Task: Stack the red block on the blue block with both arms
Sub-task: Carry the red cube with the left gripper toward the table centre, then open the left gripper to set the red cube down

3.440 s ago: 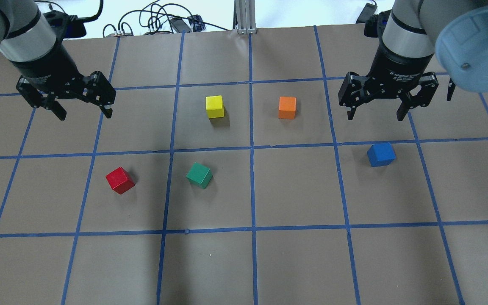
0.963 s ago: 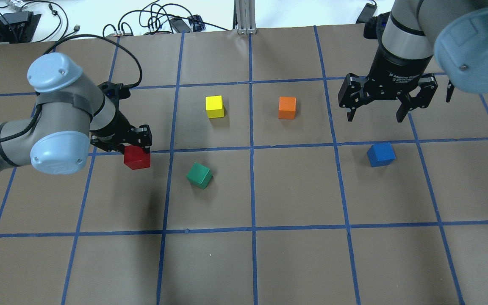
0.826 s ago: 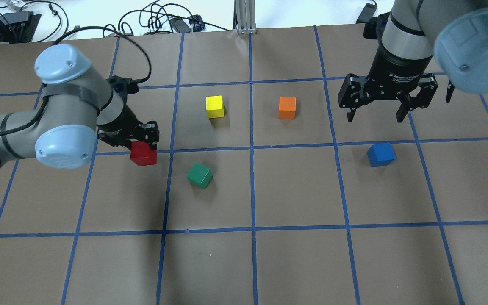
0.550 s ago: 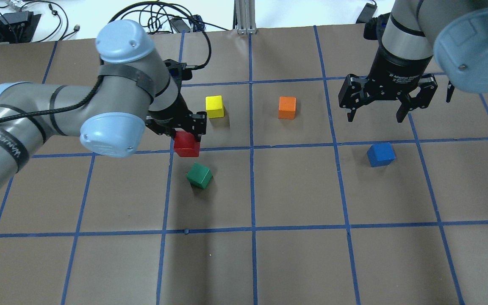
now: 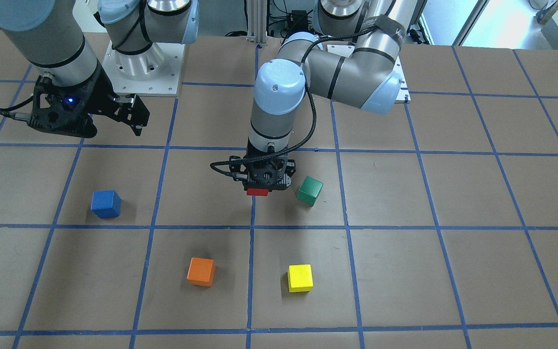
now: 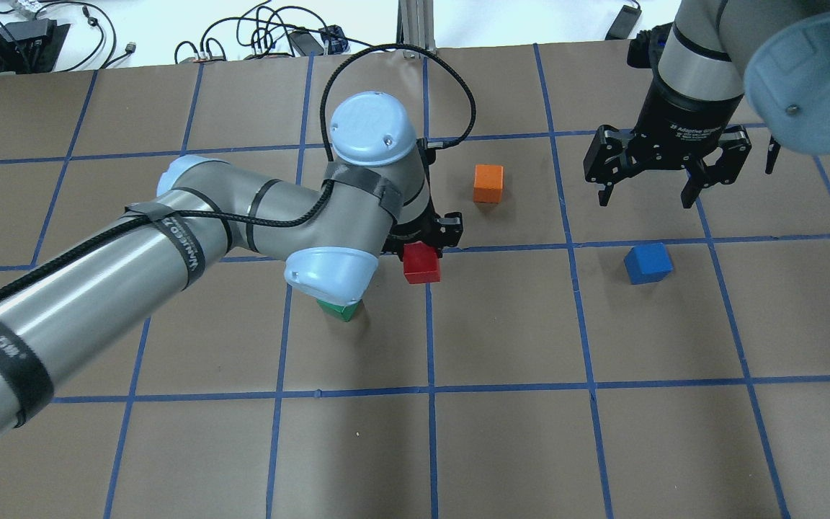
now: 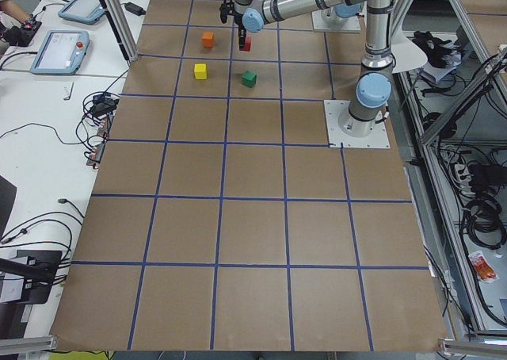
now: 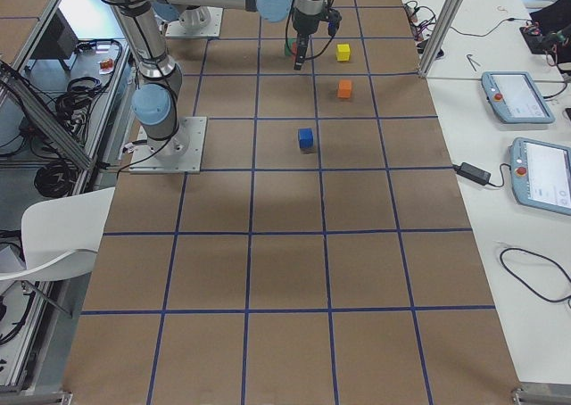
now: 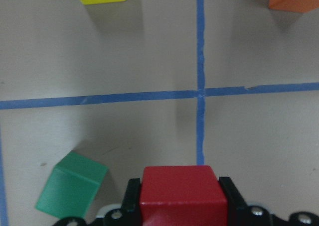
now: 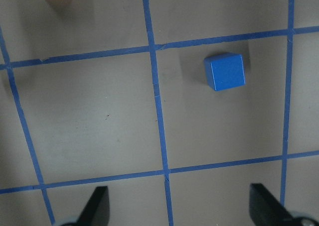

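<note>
From where I stood, the left arm reached out over the middle of the brown paper-covered counter [image 6: 516, 447] with its blue tape grid. Its black two-finger pincer [image 6: 424, 249] pointed straight down and was closed narrowly on the small matte red wooden cube [image 6: 421, 264], one finger pressed against each of two opposite faces. The wrist camera on that arm showed the cube seated squarely between the fingers [image 9: 132, 198]. It hung clear of the surface, over a tape line close to a crossing of the grid.

The small matte blue wooden cube [image 6: 648, 262] sat flat on the counter inside one grid square, alone and well apart from the red one, over on the robot's right side. The right arm's black pincer [image 6: 647, 196] hovered in the air near it without touching, its fingers spread wide and nothing between them. From that arm's wrist camera the blue cube lay below and ahead, off towards one finger rather than centred.

A small green wooden cube [image 5: 310, 190] rested just beside the left pincer, turned at an angle to the grid, and from overhead it was mostly hidden under the arm's elbow joint. Farther out, towards the operators' side, a small orange wooden cube [image 6: 488, 183] and a small yellow wooden cube [image 5: 300, 278] stood in neighbouring squares, apart from each other and from everything else.
</note>
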`<state>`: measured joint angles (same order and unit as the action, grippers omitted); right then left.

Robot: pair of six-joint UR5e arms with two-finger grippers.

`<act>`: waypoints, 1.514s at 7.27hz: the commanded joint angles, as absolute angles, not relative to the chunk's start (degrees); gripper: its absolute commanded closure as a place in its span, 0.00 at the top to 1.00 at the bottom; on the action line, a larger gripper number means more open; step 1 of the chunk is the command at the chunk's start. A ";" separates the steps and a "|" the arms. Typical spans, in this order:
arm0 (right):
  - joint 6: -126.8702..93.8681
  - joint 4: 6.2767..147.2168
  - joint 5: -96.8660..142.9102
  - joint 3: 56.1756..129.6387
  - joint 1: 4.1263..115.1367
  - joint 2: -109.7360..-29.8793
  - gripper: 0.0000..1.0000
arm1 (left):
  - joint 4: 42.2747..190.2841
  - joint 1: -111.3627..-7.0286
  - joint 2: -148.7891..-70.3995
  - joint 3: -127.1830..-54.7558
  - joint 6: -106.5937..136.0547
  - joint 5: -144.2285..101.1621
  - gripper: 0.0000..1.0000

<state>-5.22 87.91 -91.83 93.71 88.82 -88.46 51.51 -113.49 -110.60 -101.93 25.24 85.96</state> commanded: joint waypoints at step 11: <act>-5.71 96.50 -91.06 98.61 89.73 -88.77 1.00 | 71.03 -100.49 -97.51 -94.25 12.46 86.47 1.00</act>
